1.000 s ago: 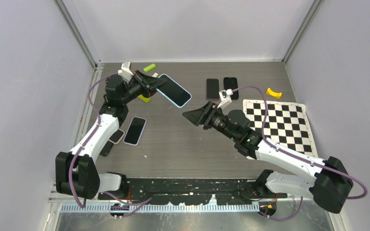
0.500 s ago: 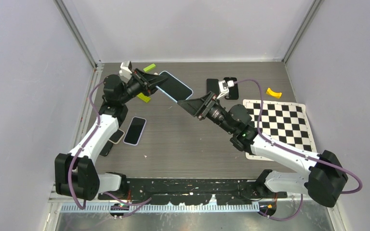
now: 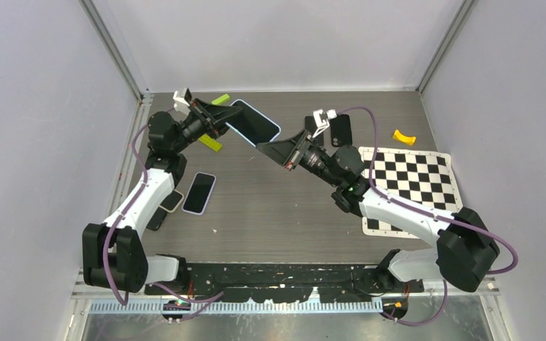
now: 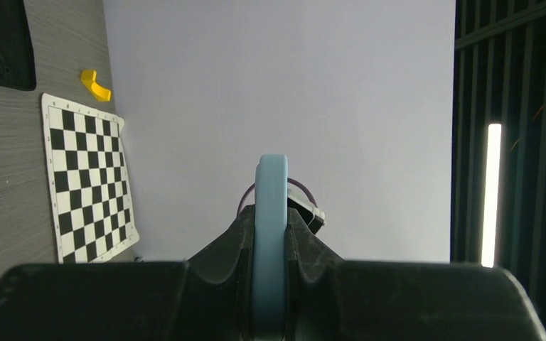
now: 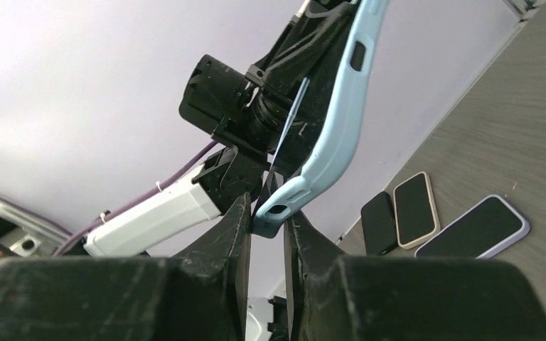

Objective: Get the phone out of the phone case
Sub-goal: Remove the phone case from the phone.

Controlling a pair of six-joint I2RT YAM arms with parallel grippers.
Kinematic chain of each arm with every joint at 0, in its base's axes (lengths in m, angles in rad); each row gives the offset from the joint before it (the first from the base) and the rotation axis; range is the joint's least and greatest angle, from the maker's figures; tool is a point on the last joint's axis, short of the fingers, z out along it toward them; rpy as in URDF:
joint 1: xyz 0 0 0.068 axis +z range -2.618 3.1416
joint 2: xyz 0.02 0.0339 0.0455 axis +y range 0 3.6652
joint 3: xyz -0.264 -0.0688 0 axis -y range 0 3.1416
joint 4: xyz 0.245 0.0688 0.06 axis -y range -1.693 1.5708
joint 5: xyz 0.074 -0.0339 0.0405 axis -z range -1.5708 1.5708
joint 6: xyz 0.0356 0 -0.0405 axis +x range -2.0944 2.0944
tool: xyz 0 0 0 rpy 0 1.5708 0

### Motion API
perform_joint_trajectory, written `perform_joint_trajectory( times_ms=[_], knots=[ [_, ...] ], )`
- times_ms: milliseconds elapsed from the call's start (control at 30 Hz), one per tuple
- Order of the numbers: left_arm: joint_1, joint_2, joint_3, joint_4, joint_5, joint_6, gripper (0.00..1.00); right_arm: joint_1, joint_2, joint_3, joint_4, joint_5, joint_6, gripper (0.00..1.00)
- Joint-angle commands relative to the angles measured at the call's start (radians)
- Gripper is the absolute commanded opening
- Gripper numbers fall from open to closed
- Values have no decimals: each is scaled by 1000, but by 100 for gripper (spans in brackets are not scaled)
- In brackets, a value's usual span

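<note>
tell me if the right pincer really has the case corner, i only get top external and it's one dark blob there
observer: yes. In the right wrist view the right pincer is closed on a corner of the light blue phone case.
operator: is the case off the phone at all
observer: at that end the rim bows outward. A thin edge that looks like the phone shows in the gap beside it.
operator: left side got a good hold
observer: the left wrist view shows the left pincer clamped on the case edge-on, with the blue rim centred in its grip.
</note>
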Motion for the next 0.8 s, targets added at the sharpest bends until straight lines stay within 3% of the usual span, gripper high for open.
perform_joint_trajectory(
  times_ms=[0, 167, 267, 400, 567, 767],
  knots=[
    [-21, 2, -32, 160, 105, -198, 0, 5, 83, 62, 38, -263, -224, 6],
    [-21, 34, -80, 181, 134, -240, 0, 19, 74, 136, -119, -352, -379, 1],
    [-25, 60, -91, 200, 144, -260, 0, 32, 37, 176, -311, -336, -530, 1],
    [-37, 105, -100, 277, 153, -320, 0, 38, 1, 213, -441, -286, -645, 1],
    [-49, 124, -108, 316, 145, -344, 0, 38, 3, 240, -498, -232, -689, 1],
    [-47, 118, -112, 351, 120, -340, 0, 38, -11, 188, -425, -149, -629, 1]
  ],
)
